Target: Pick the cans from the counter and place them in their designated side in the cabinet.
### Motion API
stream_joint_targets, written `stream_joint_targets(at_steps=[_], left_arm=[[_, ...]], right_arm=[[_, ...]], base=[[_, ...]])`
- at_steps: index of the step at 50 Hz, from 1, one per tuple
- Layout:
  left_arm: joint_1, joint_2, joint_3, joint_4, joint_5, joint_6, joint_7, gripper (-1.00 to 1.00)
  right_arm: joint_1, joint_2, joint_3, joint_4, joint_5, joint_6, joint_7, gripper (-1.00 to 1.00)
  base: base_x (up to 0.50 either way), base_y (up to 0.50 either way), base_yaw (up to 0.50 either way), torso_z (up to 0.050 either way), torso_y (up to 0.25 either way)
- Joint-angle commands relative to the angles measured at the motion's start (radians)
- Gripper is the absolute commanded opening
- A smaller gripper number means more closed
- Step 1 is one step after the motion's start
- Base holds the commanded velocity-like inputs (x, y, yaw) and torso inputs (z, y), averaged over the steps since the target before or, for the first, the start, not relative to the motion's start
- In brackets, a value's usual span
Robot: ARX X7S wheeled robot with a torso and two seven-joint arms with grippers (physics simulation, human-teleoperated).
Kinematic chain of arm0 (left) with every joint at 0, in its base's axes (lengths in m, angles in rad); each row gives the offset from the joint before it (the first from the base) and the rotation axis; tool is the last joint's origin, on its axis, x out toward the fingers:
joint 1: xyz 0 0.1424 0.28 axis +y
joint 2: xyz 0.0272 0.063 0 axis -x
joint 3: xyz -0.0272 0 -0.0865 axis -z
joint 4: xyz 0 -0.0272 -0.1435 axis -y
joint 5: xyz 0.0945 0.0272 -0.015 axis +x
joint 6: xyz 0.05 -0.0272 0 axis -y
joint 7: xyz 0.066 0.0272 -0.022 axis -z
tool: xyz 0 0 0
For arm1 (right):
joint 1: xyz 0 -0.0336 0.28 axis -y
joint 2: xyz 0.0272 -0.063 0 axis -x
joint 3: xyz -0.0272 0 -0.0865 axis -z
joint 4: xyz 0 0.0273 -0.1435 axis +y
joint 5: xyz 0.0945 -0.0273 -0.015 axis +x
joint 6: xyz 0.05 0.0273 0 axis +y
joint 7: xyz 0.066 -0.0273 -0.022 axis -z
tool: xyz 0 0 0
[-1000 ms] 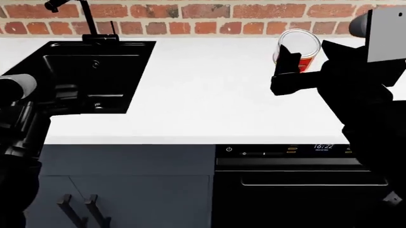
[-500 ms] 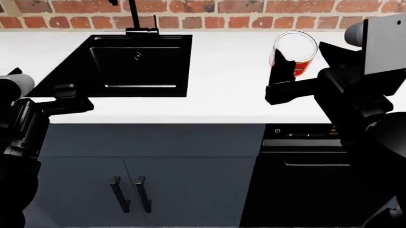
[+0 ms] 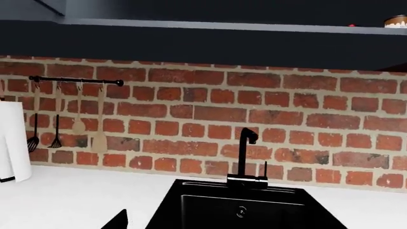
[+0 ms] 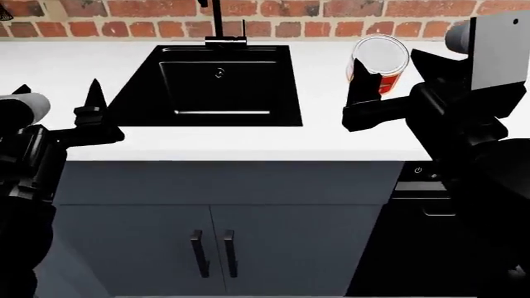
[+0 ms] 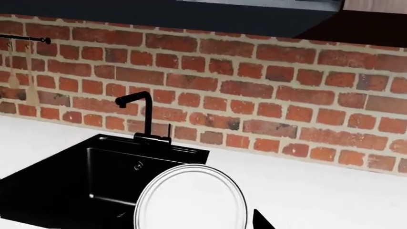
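Can with the red label [image 4: 381, 62]: in the head view it sits at the upper right of the frame, clamped in the right gripper [image 4: 370, 84] and lifted above the white counter [image 4: 314, 139], just right of the black sink [image 4: 217, 84]. We see its metal top facing the camera, so its long axis stands roughly upright. The right arm alone carries it; the left gripper [image 4: 93, 115], at the left edge of the frame, holds nothing, and we cannot tell how its jaws stand. We judge that the coming move turns on what lies above: the can must rise toward the cabinet.

The right wrist view shows the can's round top [image 5: 190, 200] at the lower centre, with the tap [image 5: 145, 117] and brick wall [image 5: 305, 95] behind. Both wrist views show a dark shelf [image 3: 222, 26] across the top of the frame, with another can [image 3: 395, 21] at the upper right corner of the left one. We see no second can on the counter.
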Motion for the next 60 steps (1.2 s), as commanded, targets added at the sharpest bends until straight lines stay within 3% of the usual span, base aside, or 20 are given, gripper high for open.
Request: stream_joint_targets(at_steps=[1,6,14,19,28,29,34,38,48,60], left_arm=[[-0.022,-0.011,0.055,-0.019,0.042,0.025,0.008,1.00],[-0.080,-0.030,0.109,-0.039,0.064,-0.006,0.010,1.00],[-0.277,-0.061,0.234,-0.134,0.102,-0.044,0.063,1.00],[-0.429,-0.066,0.294,-0.275,0.080,-0.077,0.156,1.00],[-0.654,-0.079,0.434,-0.582,0.135,-0.048,0.322,1.00],[-0.674,-0.082,0.452,-0.616,0.145,-0.032,0.348,1.00],[-0.766,-0.104,0.531,-0.778,0.178,0.065,0.507,1.00],[-0.821,-0.112,0.571,-0.871,0.190,0.106,0.601,1.00],[-0.957,-0.057,0.614,-1.201,0.274,0.255,0.621,1.00],[-1.004,-0.095,0.623,-1.246,0.290,0.272,0.657,1.00]], right_arm=[[0.103,0.009,0.007,0.040,-0.007,0.021,0.015,-1.00],[0.307,0.007,-0.040,0.161,-0.012,0.060,0.009,-1.00],[0.766,0.022,-0.308,0.590,-0.172,-0.022,-0.174,-1.00],[1.034,-0.015,-0.539,0.922,-0.331,-0.175,-0.363,-1.00],[1.341,-0.186,-0.740,1.630,-0.558,-0.528,-0.597,-1.00],[1.373,-0.220,-0.729,1.735,-0.607,-0.583,-0.626,-1.00],[1.374,-0.303,-0.315,1.803,-1.120,-0.600,-0.735,-1.00],[1.374,-0.324,-0.162,1.798,-1.289,-0.599,-0.756,-1.00],[1.374,-0.346,-0.121,1.797,-1.268,-0.608,-0.727,-1.00],[1.374,-0.369,-0.125,1.763,-1.320,-0.564,-0.797,-1.00]], base=[[0.00,0.00,0.00,0.000,0.000],[0.00,0.00,0.00,0.000,0.002],[0.00,0.00,0.00,0.000,0.000],[0.00,0.00,0.00,0.000,0.002],[0.00,0.00,0.00,0.000,0.000],[0.00,0.00,0.00,0.000,0.000],[0.00,0.00,0.00,0.000,0.000],[0.00,0.00,0.00,0.000,0.002],[0.00,0.00,0.00,0.000,0.000],[0.00,0.00,0.00,0.001,0.001]])
